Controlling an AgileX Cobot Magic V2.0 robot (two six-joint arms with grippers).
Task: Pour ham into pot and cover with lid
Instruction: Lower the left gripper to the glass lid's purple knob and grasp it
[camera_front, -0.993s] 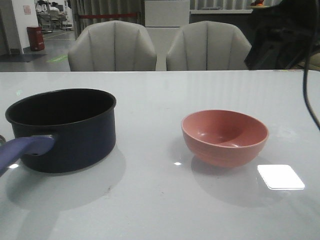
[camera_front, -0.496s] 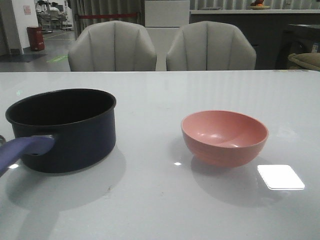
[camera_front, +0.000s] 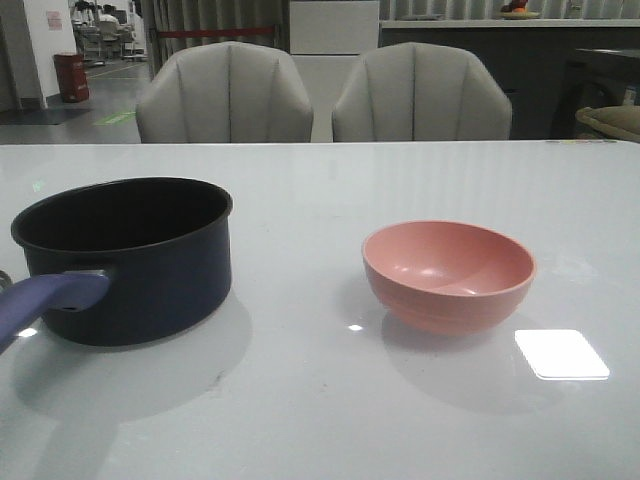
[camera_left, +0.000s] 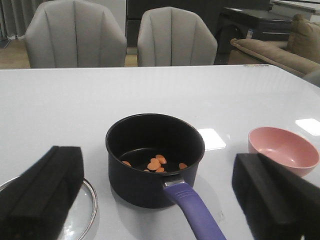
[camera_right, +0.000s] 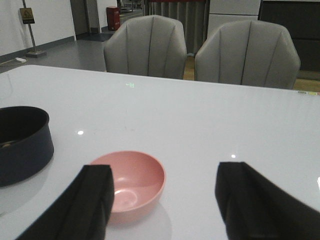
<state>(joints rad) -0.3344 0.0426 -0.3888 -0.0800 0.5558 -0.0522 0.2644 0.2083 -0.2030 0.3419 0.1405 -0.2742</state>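
Note:
The dark navy pot (camera_front: 125, 260) stands at the table's left, its purple-blue handle (camera_front: 45, 300) pointing toward me. In the left wrist view several orange-pink ham chunks (camera_left: 156, 163) lie on the pot's (camera_left: 150, 150) black bottom. The glass lid (camera_left: 85, 215) lies flat on the table beside the pot, mostly hidden behind a finger. My left gripper (camera_left: 159, 195) is open, held back above the handle. My right gripper (camera_right: 165, 205) is open with nothing in it, held high on the near side of the salmon-pink bowl (camera_right: 135, 180). Neither gripper shows in the front view.
The pink bowl (camera_front: 448, 275) sits upright to the right of the pot and holds nothing. Two grey chairs (camera_front: 320, 95) stand behind the table's far edge. A bright light patch (camera_front: 560, 353) reflects off the glossy tabletop.
A dark arm at the front view's upper right one second ago has gone out of that view. Pot and bowl have not moved.

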